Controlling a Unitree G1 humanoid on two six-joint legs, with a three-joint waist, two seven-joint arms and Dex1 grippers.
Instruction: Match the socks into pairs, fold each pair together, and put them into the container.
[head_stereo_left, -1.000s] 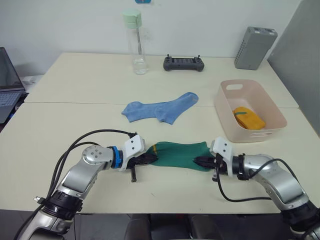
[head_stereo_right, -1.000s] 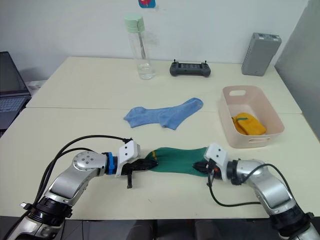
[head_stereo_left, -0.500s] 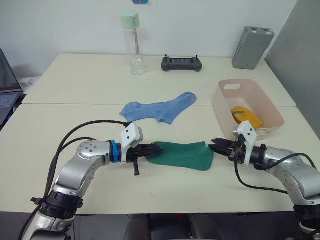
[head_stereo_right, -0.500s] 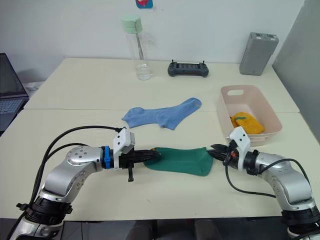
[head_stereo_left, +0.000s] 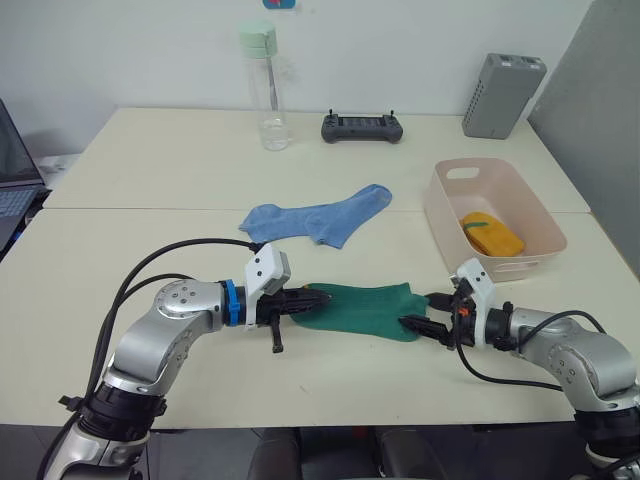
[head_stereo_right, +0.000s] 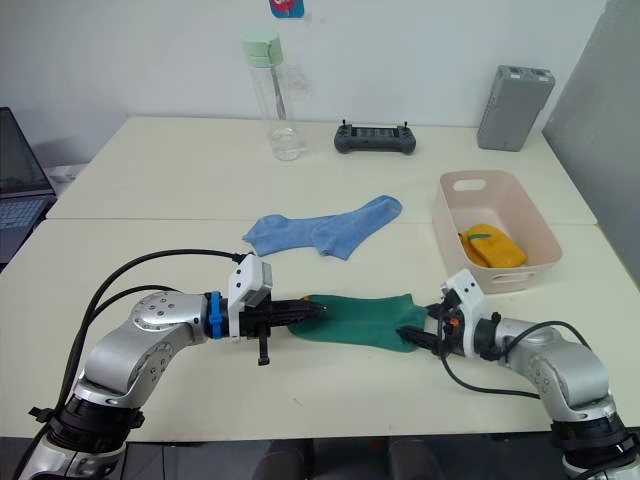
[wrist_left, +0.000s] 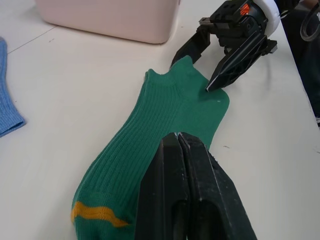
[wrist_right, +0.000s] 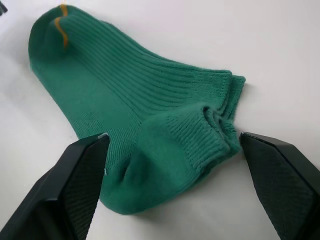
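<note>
a: where do we see the green socks (head_stereo_left: 362, 308)?

b: we see them flat on the near part of the table (head_stereo_left: 150, 180), laid one on the other, toe end toward the left gripper (head_stereo_left: 318, 299) and cuff end toward the right gripper (head_stereo_left: 421, 312). a mustard stripe crosses the toe.

a: and how do the jaws stand?

b: the left gripper's two black fingers (wrist_left: 187, 190) are pressed together, lying over the toe end of the green socks; we cannot tell whether any knit is caught between them. the right gripper's fingers are spread wide, one on each side of the cuff end, tips at the fabric's edge.

a: the other socks?

b: we see the blue socks (head_stereo_left: 315, 217) lying loose farther back, near the middle of the table, one overlapping the other. the yellow socks (head_stereo_left: 494, 235) sit folded inside the pink container (head_stereo_left: 450, 217), at the right side.

a: anything behind?

b: a clear bottle (head_stereo_left: 266, 88) with a pale green cap, a dark controller (head_stereo_left: 363, 127) and a grey box (head_stereo_left: 503, 82) stand along the far edge.
</note>
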